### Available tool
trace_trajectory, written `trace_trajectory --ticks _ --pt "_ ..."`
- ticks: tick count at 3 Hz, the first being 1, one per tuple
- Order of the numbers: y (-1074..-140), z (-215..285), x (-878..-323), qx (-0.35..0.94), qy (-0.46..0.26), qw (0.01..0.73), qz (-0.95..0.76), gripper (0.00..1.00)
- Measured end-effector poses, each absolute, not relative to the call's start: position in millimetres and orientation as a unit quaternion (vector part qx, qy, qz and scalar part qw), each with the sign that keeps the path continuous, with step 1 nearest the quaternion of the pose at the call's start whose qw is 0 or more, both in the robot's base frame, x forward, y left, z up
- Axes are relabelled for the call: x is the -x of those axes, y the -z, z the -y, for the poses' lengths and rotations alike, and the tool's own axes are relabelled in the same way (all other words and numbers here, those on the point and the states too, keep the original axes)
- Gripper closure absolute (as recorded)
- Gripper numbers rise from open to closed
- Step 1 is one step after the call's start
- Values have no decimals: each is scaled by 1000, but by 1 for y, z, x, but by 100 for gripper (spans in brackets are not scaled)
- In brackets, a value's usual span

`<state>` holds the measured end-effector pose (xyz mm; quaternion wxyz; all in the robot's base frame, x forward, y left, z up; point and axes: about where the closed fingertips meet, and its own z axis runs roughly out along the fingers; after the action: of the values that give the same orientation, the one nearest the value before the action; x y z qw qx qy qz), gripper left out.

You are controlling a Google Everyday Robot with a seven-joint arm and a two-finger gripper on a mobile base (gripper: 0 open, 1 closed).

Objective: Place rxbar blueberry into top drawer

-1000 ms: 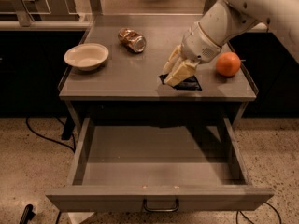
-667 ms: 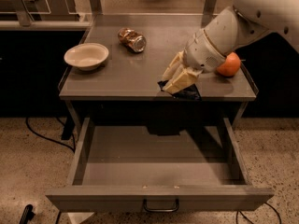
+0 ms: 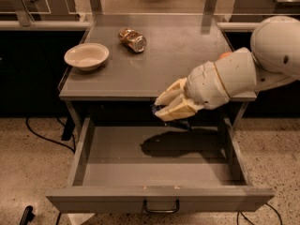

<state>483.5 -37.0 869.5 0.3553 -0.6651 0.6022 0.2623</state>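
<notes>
The rxbar blueberry (image 3: 181, 123) is seen as a dark sliver pinched in the gripper (image 3: 162, 109). It is held in the air over the rear part of the open top drawer (image 3: 117, 172), just below the table's front edge. The cream fingers (image 3: 171, 97) are closed on the bar, and most of its wrapper is hidden by them. The arm (image 3: 234, 76) is reached in from the right, angled down and leftward, and a shadow is cast on the drawer floor. The drawer is pulled fully out, its handle (image 3: 161, 206) at the centre of the front panel. On the grey table (image 3: 178, 64) a white bowl (image 3: 86, 56), a crushed can (image 3: 132, 39) and part of an orange (image 3: 225, 55) are found. A speckled floor (image 3: 33, 172) lies around.
</notes>
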Motion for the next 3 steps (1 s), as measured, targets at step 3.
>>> trace_trajectory --ticks 3 --pt "-795 67 -468 585 -254 421 -645 100"
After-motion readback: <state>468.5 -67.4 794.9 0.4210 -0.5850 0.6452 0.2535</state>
